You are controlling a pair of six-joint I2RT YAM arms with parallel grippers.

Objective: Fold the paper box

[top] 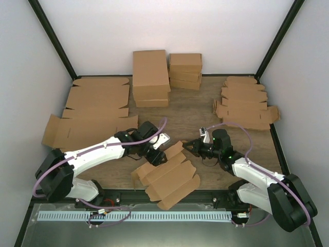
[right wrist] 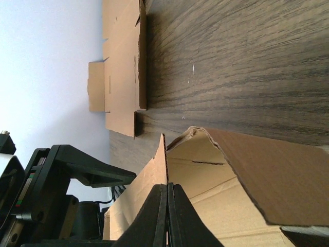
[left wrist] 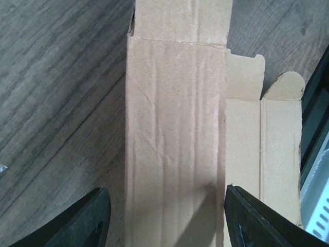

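Box: small plain brown cardboard die-cut paper box [top: 167, 175] lies half folded at near edge of the dark wooden table [top: 190, 110], between my 2 arms, its flaps spread toward me.
Left gripper [top: 156, 153]: jaws partly open, one black finger each side of a box panel in the wrist view; I see no contact, so nothing held yet.
Right gripper [top: 188, 146]: fingers pressed together w/ the thin upright flap edge coming to their tips; it looks pinched, so I count it as a grip on the box.
Step in hand: I judge I am bringing left jaws over the long panel, to raise it as a wall.
How to do well: keep right pinch steady as anchor, center left jaws on the panel, close slow, then rotate about the crease and not pull.
Risk: if left closes off-center, panel may buckle or the sheet slides from right fingers.
Other: flat brown cardboard sheets [top: 97, 110] and stacked brown boxes [top: 150, 77] at back, well apart.
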